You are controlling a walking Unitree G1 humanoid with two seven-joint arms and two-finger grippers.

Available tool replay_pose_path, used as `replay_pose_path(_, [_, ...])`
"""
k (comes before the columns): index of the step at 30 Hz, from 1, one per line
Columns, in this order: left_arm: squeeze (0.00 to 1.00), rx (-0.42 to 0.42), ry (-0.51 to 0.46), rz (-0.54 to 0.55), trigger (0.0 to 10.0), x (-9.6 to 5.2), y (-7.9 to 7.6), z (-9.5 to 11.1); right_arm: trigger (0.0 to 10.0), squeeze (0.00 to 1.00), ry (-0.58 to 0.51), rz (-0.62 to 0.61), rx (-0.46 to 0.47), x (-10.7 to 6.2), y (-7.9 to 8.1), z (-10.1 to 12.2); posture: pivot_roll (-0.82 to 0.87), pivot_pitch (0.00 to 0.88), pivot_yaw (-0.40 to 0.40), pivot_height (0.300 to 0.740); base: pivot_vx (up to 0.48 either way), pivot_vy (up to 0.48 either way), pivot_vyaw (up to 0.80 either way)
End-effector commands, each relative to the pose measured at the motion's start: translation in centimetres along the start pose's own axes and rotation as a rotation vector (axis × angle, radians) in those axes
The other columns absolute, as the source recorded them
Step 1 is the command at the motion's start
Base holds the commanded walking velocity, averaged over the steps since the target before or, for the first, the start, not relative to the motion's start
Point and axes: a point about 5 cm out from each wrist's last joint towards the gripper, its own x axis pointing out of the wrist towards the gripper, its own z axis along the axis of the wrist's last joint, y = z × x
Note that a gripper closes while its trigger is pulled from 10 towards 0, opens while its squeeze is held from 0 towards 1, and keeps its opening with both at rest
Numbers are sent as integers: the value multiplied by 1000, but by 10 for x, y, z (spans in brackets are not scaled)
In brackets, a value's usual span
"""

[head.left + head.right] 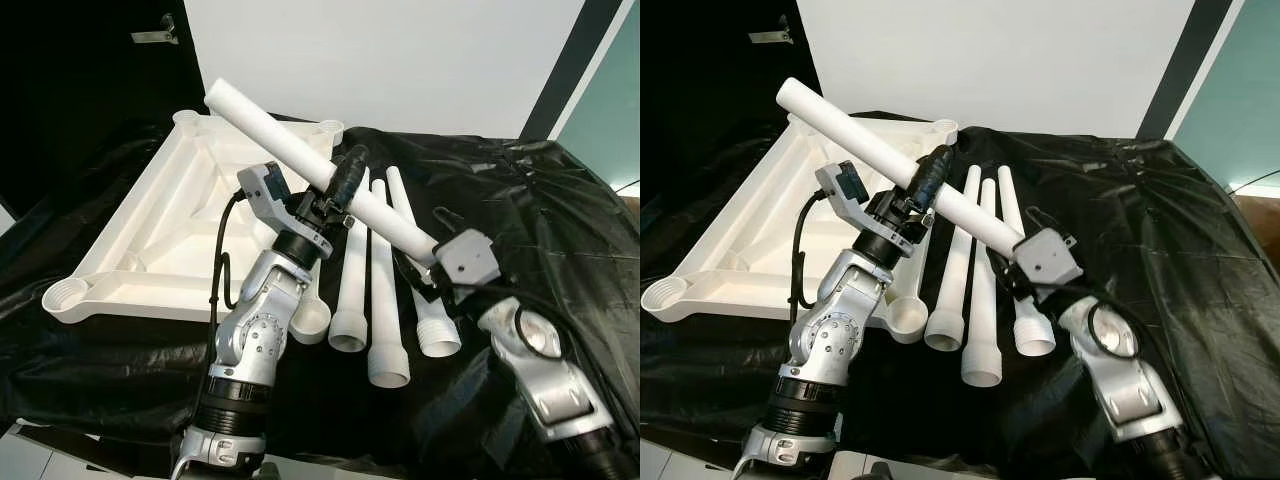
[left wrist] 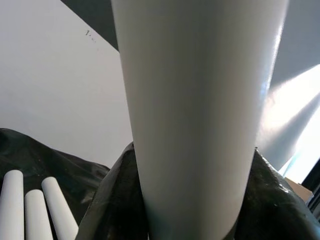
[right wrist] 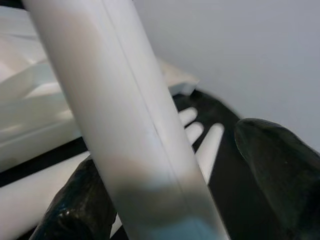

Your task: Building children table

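Observation:
A long white table leg (image 1: 268, 128) is held slanted in the air over the black cloth. My left gripper (image 1: 338, 186) is shut on its middle, and both fingers hug it in the left wrist view (image 2: 195, 125). My right gripper (image 1: 424, 262) is at the leg's lower end. In the right wrist view one finger (image 3: 75, 210) touches the leg (image 3: 125, 125) while the other finger (image 3: 280, 170) stands apart from it. The white tabletop (image 1: 150, 235) lies upside down at the left, with round sockets at its corners. Three more legs (image 1: 384, 290) lie side by side right of it.
A crinkled black cloth (image 1: 540, 220) covers the whole work surface. Its front edge runs close below my arms. A white wall (image 1: 400, 50) stands behind, with a dark panel at the back left and a teal wall (image 1: 610, 110) at the right.

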Motion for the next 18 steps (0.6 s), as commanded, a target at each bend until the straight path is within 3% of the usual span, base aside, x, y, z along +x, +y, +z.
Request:
replay_pose_path(1, [0,13,-22,-117,0,3,-11,4,3843,0,68,60,86,3,1,-11,196,0,-36,740,0,0,0])
replay_pose_path(2, [0,14,-26,-119,0,3,-12,5,0,0,79,78,113,5,2,-12,198,0,-37,740,0,0,0])
replay_pose_path(10, [0,32,-46,-105,0,3,-12,10,0,0,105,126,178,12,4,-12,214,0,-45,740,0,0,0])
replay_pose_path(11, [0,37,-46,-96,3451,3,-11,10,0,0,102,122,180,12,4,-11,215,0,-45,740,0,0,0])
replay_pose_path(13, [0,39,-45,-90,3451,2,-11,10,0,0,100,119,182,12,3,-11,215,0,-45,740,0,0,0])
replay_pose_path(14, [1000,40,-48,-84,10000,2,-10,10,0,0,96,102,172,12,0,-10,211,0,-41,740,0,0,0])
replay_pose_path(18, [1000,42,-57,-79,10000,2,-11,12,0,0,73,73,87,12,-4,-4,207,0,-38,740,0,0,0])
